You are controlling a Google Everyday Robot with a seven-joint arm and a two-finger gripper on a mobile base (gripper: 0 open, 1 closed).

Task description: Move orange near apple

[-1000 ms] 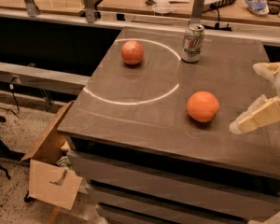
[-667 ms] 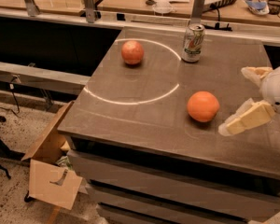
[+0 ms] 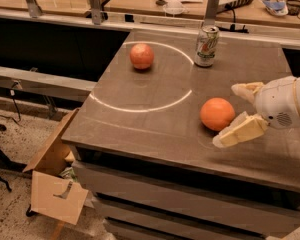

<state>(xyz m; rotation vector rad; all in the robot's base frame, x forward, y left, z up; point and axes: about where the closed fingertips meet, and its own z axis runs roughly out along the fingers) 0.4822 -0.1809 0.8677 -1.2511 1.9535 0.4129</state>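
Here, a dark grey-brown bench with a thin white ring drawn on its top fills the view, seen from above and in front. A white robot arm reaches in from the bench's right edge, slanting down toward the top. Its two-finger gripper with cream-coloured fingers points left. The fingers are spread wide apart and hold nothing. One finger sits behind the round, matte, bright orange and the other in front of it, along its right side. Whether either finger touches the fruit cannot be told.

The orange rests on the bench top, right of centre and nearer the front edge, just outside the white ring. The round, glossy, reddish-pink apple sits well apart from it, inside the ring toward the back left corner. An upright silver and green drink can stands near the back edge, just outside the ring. An open brown cardboard box lies on the floor below the front left corner.
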